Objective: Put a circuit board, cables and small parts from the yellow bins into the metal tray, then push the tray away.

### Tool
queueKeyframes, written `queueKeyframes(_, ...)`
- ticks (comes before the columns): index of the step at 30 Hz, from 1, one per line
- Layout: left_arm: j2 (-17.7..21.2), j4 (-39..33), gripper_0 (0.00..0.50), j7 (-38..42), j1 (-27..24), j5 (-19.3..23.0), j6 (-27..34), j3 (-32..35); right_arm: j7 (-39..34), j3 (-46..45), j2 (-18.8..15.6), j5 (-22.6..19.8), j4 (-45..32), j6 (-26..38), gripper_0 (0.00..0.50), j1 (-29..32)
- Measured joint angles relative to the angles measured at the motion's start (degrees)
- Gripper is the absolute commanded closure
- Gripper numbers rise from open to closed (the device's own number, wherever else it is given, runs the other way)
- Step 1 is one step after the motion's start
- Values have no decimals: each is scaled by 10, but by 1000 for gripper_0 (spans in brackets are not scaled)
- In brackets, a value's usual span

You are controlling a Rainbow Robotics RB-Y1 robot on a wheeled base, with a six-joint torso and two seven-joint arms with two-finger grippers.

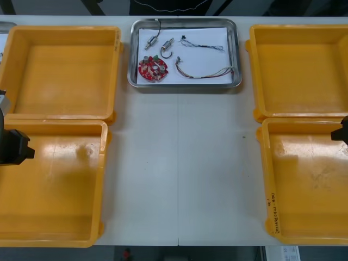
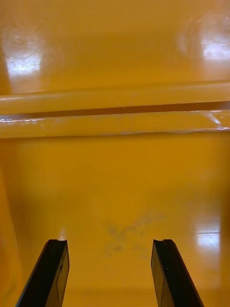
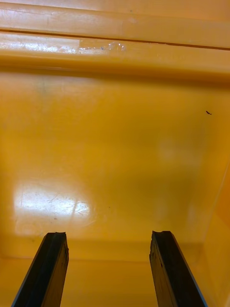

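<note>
Yellow bins point(image 1: 60, 185) lie bare under my spread, empty left claw point(image 3: 110, 236) and right claw point(image 2: 110, 243), since board point(image 1: 153, 69), cables point(image 1: 204, 75) and small parts point(image 1: 167, 48) already sit in the tray point(image 1: 185, 85) far ahead between them.

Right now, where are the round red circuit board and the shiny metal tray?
Round red circuit board point(image 1: 153, 68): front view, its middle.
Shiny metal tray point(image 1: 237, 51): front view, its right rim.

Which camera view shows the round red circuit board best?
The front view: the circuit board lies whole in the metal tray, in its near left corner. The wrist views, past the open left hand and open right hand, face the floors of the near yellow bins instead.
</note>
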Motion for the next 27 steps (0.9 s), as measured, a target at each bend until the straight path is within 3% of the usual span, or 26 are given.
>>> queueKeyframes(10, 0, 0, 0, 0, 0, 0, 0, 0, 0, 0, -31, -19, 0, 0, 0, 0)
queueKeyframes(27, 0, 0, 0, 0, 0, 0, 0, 0, 0, -4, -37, -34, 0, 0, 0, -4)
